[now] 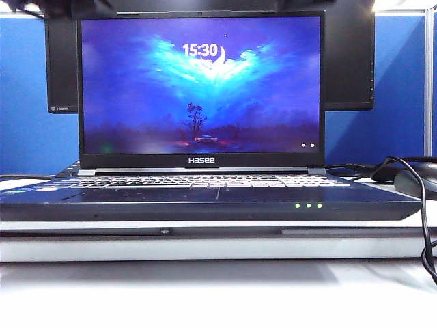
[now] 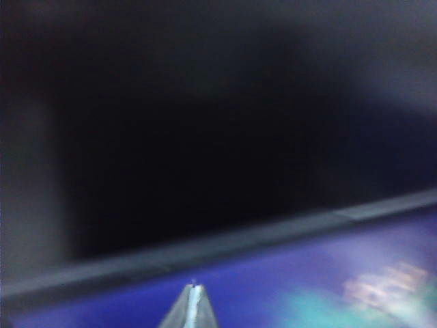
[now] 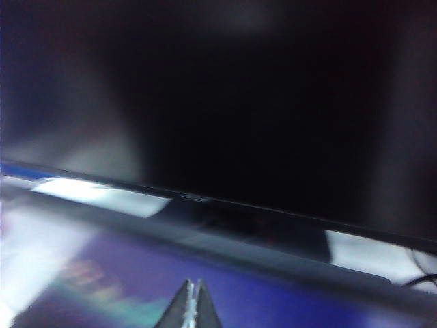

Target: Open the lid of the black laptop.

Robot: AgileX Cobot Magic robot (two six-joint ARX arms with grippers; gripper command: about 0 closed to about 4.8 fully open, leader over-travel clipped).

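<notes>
We cannot find either arm in the exterior view; only dark shapes cut off at the 12 o'clock edge hint at them. Both wrist views are blurred. The left gripper (image 2: 194, 307) shows as a pale tapering tip, fingers pressed together on nothing, above the lit screen near the top edge of the lid (image 2: 205, 249). The right gripper (image 3: 193, 306) is likewise clenched and empty over the same edge (image 3: 259, 256).

The black laptop (image 1: 205, 198) sits at the centre on a white table (image 1: 205, 294), its lid (image 1: 201, 89) upright and open, keyboard (image 1: 205, 181) exposed. Behind it a larger dark monitor (image 1: 348, 61) is mostly hidden, against a blue partition (image 1: 27, 137). At 3 o'clock a black cable (image 1: 420, 205) loops past a dark mouse (image 1: 416, 181), cut off by the edge.

We read "Hasee" on the lower bezel, "15:30" on the screen, and a small "HDMI" label on the monitor, at 9 o'clock. Three green LEDs (image 1: 308, 205) glow on the laptop's front edge.
</notes>
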